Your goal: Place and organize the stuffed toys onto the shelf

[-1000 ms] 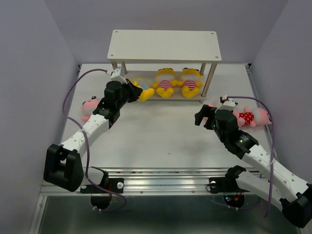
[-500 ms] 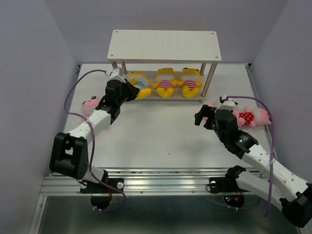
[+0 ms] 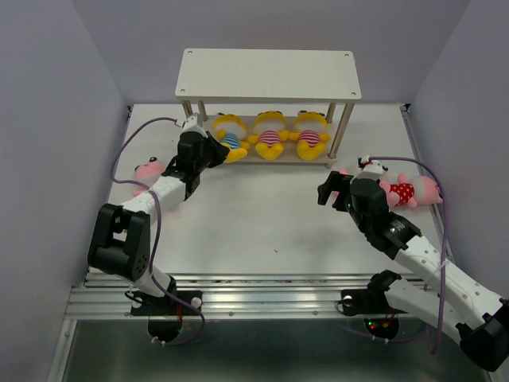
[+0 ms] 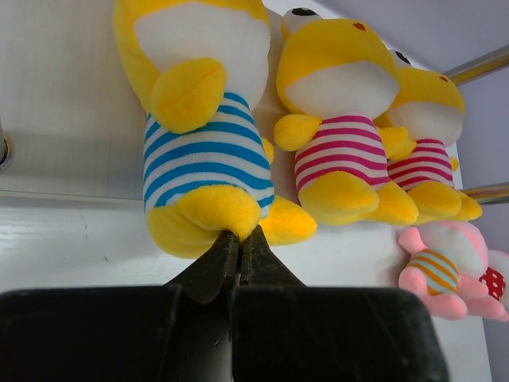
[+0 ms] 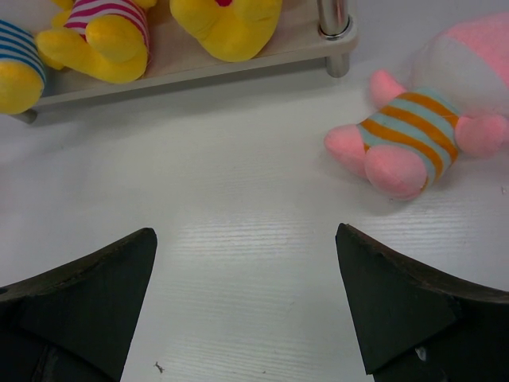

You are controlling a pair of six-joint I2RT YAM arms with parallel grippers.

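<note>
The shelf stands at the back of the table. Three yellow stuffed toys lie side by side on its lower board: a blue-striped one at the left and two pink-striped ones. My left gripper is shut on a foot of the blue-striped toy, its tips pinching the yellow plush at the board's front edge. My right gripper is open and empty above the table. A pink toy with orange and teal stripes lies just to its right.
A pink toy lies on the table at the left, partly behind my left arm. A pink toy in red polka dots lies at the right beside my right arm. The shelf's front right leg stands near the striped pink toy.
My left gripper has pushed the blue-striped yellow toy back and right onto the lower board, next to the pink-striped ones. The right arm has not moved.
</note>
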